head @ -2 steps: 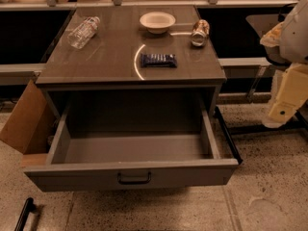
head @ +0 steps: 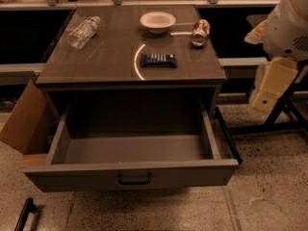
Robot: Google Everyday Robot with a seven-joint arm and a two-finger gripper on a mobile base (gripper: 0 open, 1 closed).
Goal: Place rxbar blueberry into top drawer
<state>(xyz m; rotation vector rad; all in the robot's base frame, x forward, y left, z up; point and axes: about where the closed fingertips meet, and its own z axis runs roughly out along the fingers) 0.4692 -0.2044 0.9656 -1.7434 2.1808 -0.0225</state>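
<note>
Nearest to me, at 6 o'clock, the top drawer [head: 72, 177] is pulled all the way out. Its black handle [head: 134, 178] faces me and I only see bare grey floor inside, same as the frame before. A cardboard box [head: 24, 124] leans against the cabinet's side at 9 o'clock.

Over at 3 o'clock the gripper [head: 272, 85] hangs off to the side of the cabinet, well apart from everything on it. I can't tell from here whether it's open or closed. Compared with the last frame it's crept a little in toward the cabinet, and that's the only change I can spot.

On the cabinet top [head: 106, 61], the rxbar blueberry [head: 159, 60] lies flat near the middle, right where it was. Further back there's a water bottle [head: 83, 31] on its side at 10 o'clock from the bar and a can [head: 199, 32] tipped over at 2 o'clock. A white bowl [head: 158, 21] sits at 12 o'clock. None of those have budged.
</note>
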